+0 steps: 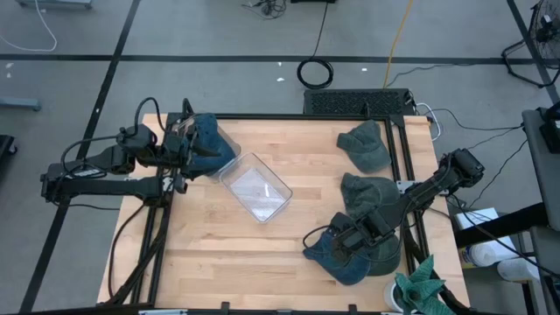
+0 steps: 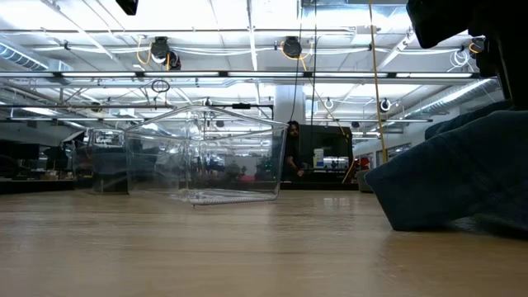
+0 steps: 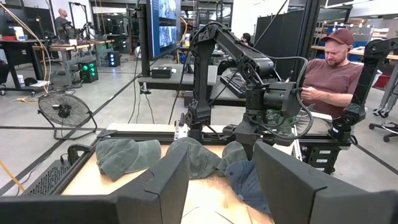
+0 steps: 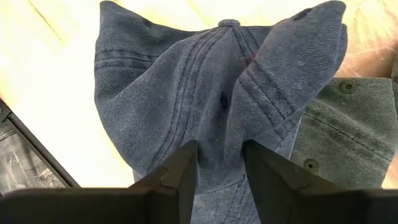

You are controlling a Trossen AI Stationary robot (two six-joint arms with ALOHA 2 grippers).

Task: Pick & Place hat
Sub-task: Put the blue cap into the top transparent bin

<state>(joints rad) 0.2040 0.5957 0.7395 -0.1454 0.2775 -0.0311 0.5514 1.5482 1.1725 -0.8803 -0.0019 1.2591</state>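
The right gripper (image 4: 221, 163) is part open over the blue hat (image 4: 205, 99), which lies directly under its 2 fingers beside a green hat (image 4: 348, 124). The left gripper (image 3: 221, 180) hangs open, near the clear bin (image 1: 255, 188).

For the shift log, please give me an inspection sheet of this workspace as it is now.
Surface: wooden table, bare in the middle.
Job's things: blue hat near right front; clear bin at centre; another blue hat at back left.
Clutter: three green hats at right; green plant.
Grippers: right gripper is part open over the blue hat; left gripper has jaws apart.
Cables: coil on floor.
Surroundings: seated person.
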